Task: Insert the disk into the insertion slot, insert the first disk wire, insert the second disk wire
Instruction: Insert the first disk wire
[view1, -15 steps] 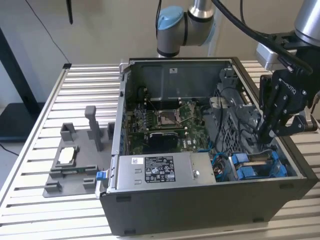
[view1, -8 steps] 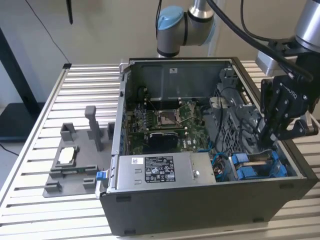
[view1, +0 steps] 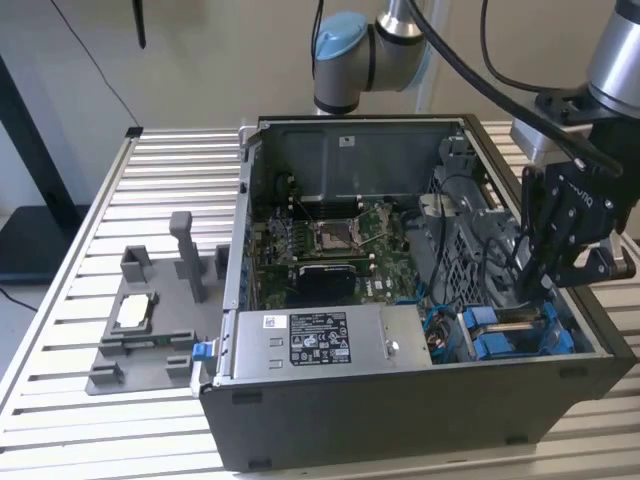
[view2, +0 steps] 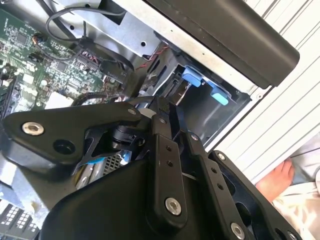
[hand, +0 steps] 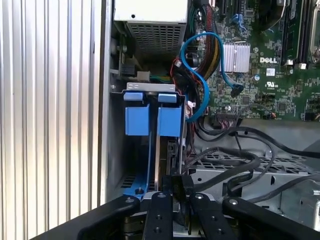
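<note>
Gripper (view1: 530, 280) — jaws drawn together; whether they pinch anything cannot be told. It points down into the open computer case (view1: 400, 420), at the corner on the exterior view's right, tips just above the disk (hand: 161, 157). The disk stands on edge inside the slot (hand: 116, 145), with blue frame tabs at the far end. Black cables (hand: 235, 165) lie just beside the slot; a blue cable (hand: 200, 75) loops beyond them to the circuit board (hand: 265, 65). The arm (view1: 350, 50) comes over from behind the case, wrist bent downward — gripper leaning a little off vertical. In the second wrist view a person's hand (view2: 277, 180) is outside the case, near the slatted table (view2: 280, 130).
</note>
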